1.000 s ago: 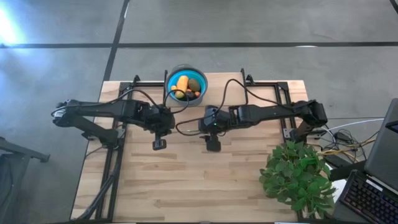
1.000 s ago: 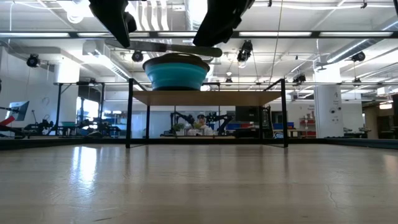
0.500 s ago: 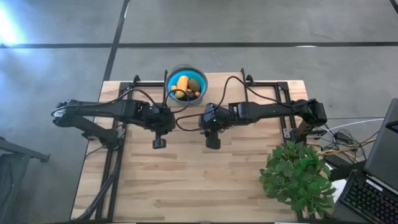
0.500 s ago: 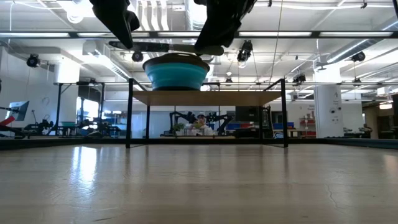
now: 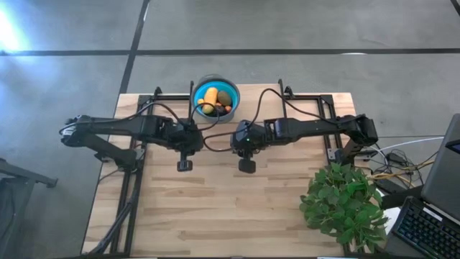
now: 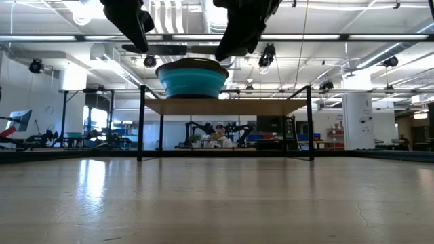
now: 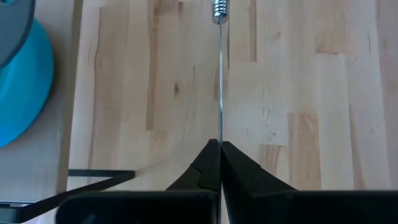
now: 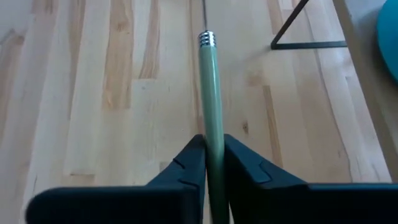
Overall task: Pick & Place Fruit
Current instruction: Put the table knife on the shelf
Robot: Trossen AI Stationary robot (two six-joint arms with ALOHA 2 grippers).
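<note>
The fruit lies in a round blue bowl (image 5: 215, 97) at the table's far edge: an orange-yellow piece (image 5: 210, 96), a green oval (image 5: 224, 98) and small red-orange bits (image 5: 228, 108). A slim utensil (image 6: 183, 49) with a green handle (image 8: 210, 87) and a thin metal blade (image 7: 221, 74) hangs level above the table, in front of the bowl. My left gripper (image 7: 219, 144) is shut on its blade end. My right gripper (image 8: 211, 138) is shut on its handle. The two grippers point at each other over the table's middle. My left gripper pinches the thin metal blade (image 7: 221, 134) between its two fingers. It comes from the table's left, slanting down, with the fingers along the blade. The blade runs straight on past the fingertips to the ferrule (image 7: 219, 9), clear of the table. My right gripper pinches the green handle (image 8: 211, 127) between its two fingers. It comes from the table's right, slanting down, with the fingers along the handle. The handle reaches past the fingertips to its metal ring (image 8: 207, 38), level and clear of the wood.
A black metal frame (image 5: 309, 101) runs along the table's far part, and the bowl stands on the raised wooden shelf it carries. A leafy green plant (image 5: 345, 205) fills the near right corner. Cables (image 5: 269, 97) loop over the arms. Bare wood (image 5: 215, 216) lies toward the near edge.
My right gripper has shut on the green handle. The utensil sloped down toward its handle end before; that end has come up and it now hangs level between the two grippers. My left gripper has kept its hold on the blade.
</note>
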